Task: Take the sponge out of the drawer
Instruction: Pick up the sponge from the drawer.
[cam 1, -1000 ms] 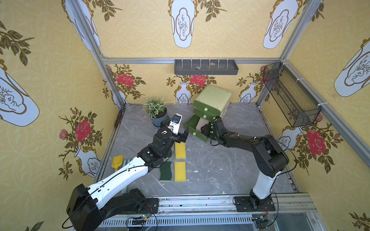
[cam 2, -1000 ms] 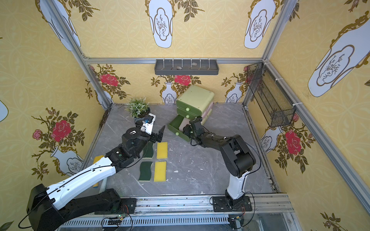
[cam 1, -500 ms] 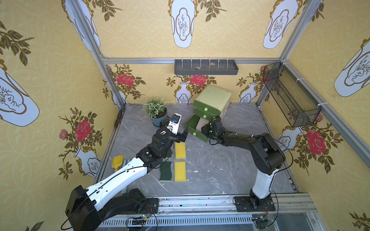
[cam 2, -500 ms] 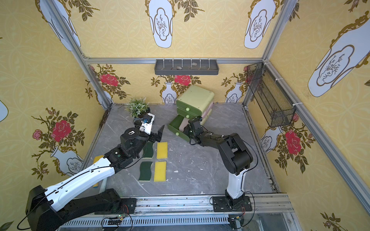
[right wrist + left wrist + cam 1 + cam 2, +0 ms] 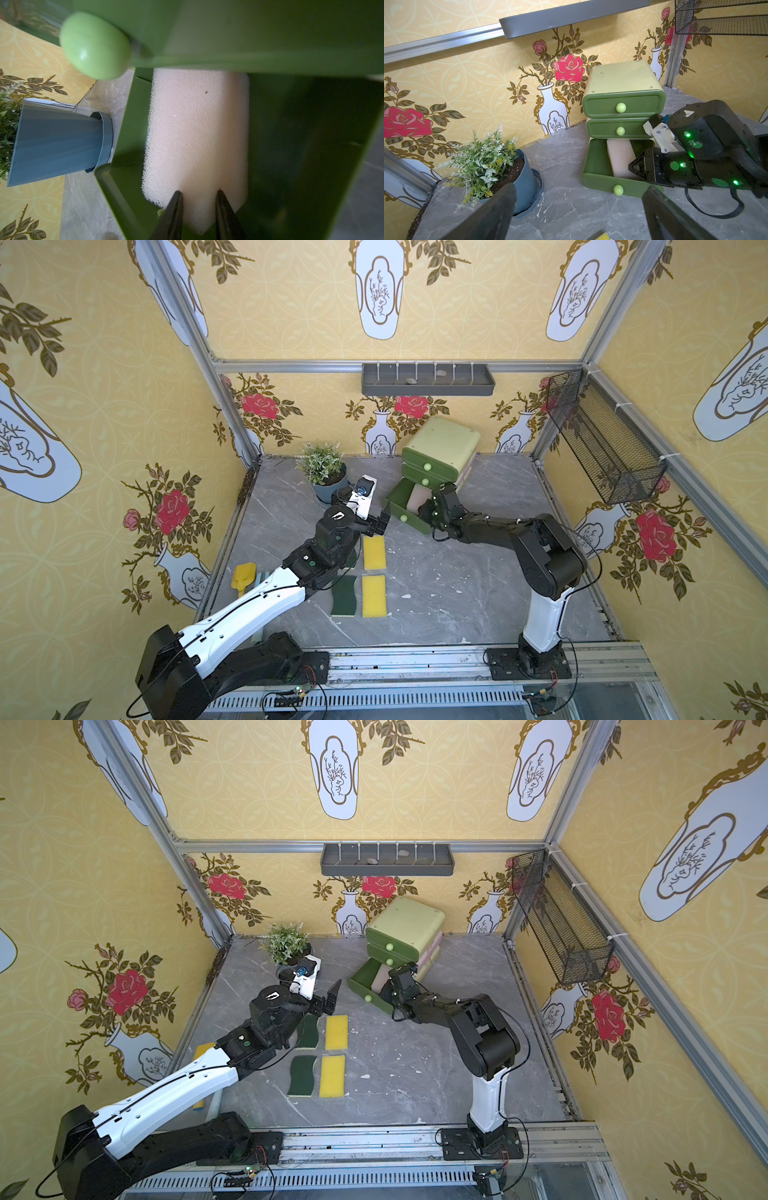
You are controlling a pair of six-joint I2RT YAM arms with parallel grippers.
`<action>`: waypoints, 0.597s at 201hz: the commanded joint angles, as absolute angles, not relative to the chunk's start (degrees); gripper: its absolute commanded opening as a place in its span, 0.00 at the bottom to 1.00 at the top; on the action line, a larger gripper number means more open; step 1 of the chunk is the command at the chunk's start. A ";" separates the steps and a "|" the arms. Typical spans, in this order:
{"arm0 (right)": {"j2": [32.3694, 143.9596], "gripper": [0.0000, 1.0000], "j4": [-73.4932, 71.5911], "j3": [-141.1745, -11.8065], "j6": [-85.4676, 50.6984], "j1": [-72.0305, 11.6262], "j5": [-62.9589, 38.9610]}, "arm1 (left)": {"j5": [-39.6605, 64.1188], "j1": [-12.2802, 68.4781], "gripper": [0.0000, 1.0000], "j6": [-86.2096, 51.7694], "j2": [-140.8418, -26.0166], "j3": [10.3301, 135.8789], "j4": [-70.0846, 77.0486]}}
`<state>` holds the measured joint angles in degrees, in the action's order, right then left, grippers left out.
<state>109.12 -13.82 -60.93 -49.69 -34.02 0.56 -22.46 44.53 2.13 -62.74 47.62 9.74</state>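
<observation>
as right gripper (image 5: pixel 198 192) pinches near end of pink sponge (image 5: pixel 197 128) inside open bottom drawer (image 5: pixel 301 145), left gripper (image 5: pixel 580 188) hangs spread.

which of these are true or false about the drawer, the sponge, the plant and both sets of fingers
1. The bottom drawer is pulled open. True.
2. The pink sponge lies on the table. False: it lies inside the open bottom drawer.
3. The right fingers pinch one end of the pink sponge. True.
4. The left fingers are clamped shut. False: they stand wide open and empty.
5. The potted plant stands on the table beside the drawer unit. True.
</observation>
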 commanded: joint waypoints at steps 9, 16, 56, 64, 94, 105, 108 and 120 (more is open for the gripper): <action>109.43 0.19 -15.18 -61.10 -50.64 -33.85 0.98 | -22.42 44.47 1.00 2.46 -62.75 47.22 11.16; 109.34 0.17 -15.42 -61.00 -50.73 -33.92 0.99 | -22.55 44.47 1.00 2.47 -62.60 47.20 11.11; 108.09 0.03 -17.94 -59.40 -51.67 -33.84 0.92 | -22.41 44.47 1.00 2.58 -62.73 47.20 11.16; 107.78 0.01 -18.63 -58.93 -51.88 -33.84 0.82 | -22.42 44.47 1.00 2.64 -62.72 47.20 11.16; 106.57 0.00 -20.02 -58.13 -52.77 -33.75 0.34 | -22.59 44.47 1.00 2.68 -62.73 47.21 11.16; 106.06 0.00 -20.69 -58.01 -53.04 -33.79 0.11 | -22.59 44.47 1.00 2.70 -62.66 47.20 11.16; 105.94 0.00 -20.78 -57.93 -53.11 -33.76 0.11 | -22.57 44.47 1.00 2.72 -62.64 47.20 11.18; 105.42 0.00 -21.13 -57.67 -53.40 -33.71 -0.08 | -22.54 44.47 1.00 2.82 -62.65 47.20 11.16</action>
<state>106.61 -16.93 -58.06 -52.45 -33.69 0.32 -22.46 44.53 2.52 -62.74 47.59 9.76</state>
